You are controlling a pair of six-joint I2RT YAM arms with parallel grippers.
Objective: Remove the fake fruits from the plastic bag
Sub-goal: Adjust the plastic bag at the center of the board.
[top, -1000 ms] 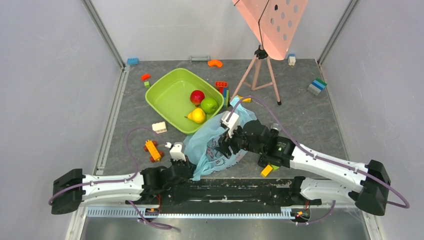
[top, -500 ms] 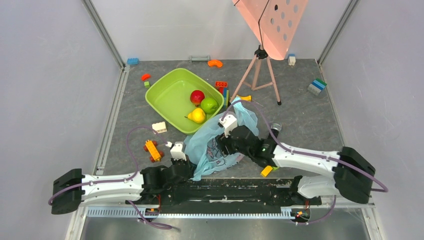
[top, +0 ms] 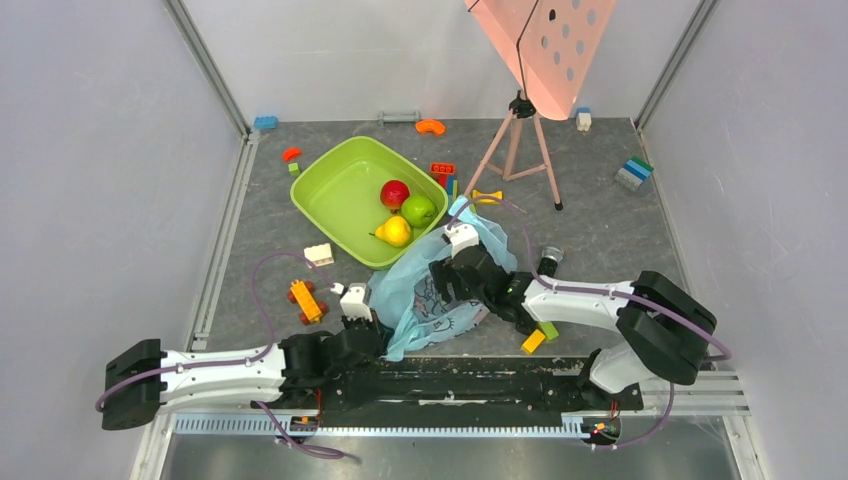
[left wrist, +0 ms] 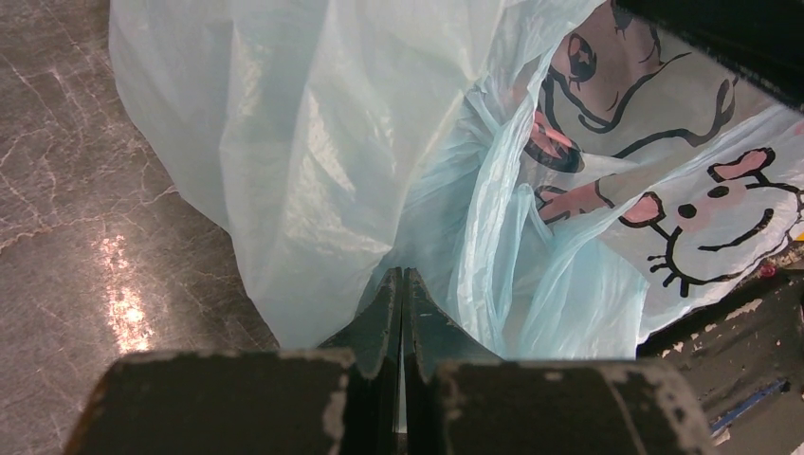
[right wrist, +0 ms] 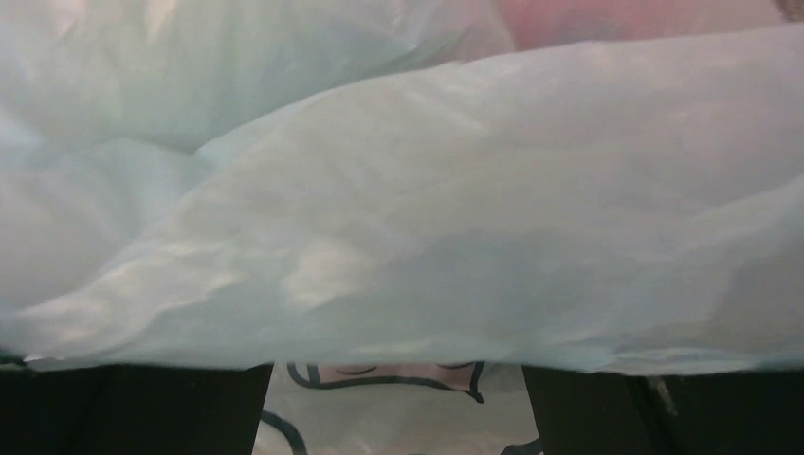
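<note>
The plastic bag (top: pixel 425 295) lies crumpled on the table just right of the lime-green tub (top: pixel 335 195). In the tub sit a red fruit (top: pixel 394 192), a green apple (top: pixel 418 210) and a yellow pear (top: pixel 394 231). My left gripper (top: pixel 374 336) is shut on the bag's near-left edge; the left wrist view shows its jaws (left wrist: pixel 403 277) pressed together against the bag (left wrist: pixel 379 161). My right gripper (top: pixel 447 290) reaches into the bag from the right. Its fingers (right wrist: pixel 133 408) stand wide apart, their tips under the bag film (right wrist: pixel 398 218). A reddish blur (right wrist: pixel 645 17) shows through the film.
A tripod (top: pixel 520 150) carrying a pink perforated panel stands behind the bag. Small toy blocks lie around: an orange one (top: pixel 305 300), a white one (top: pixel 319 254), a yellow one (top: pixel 533 341) by my right arm and a blue-green stack (top: pixel 633 172). A black rail (top: pixel 450 385) runs along the near edge.
My right arm has folded in and lowered its gripper, deeper into the bag. The bag has shifted slightly. The left arm has held still.
</note>
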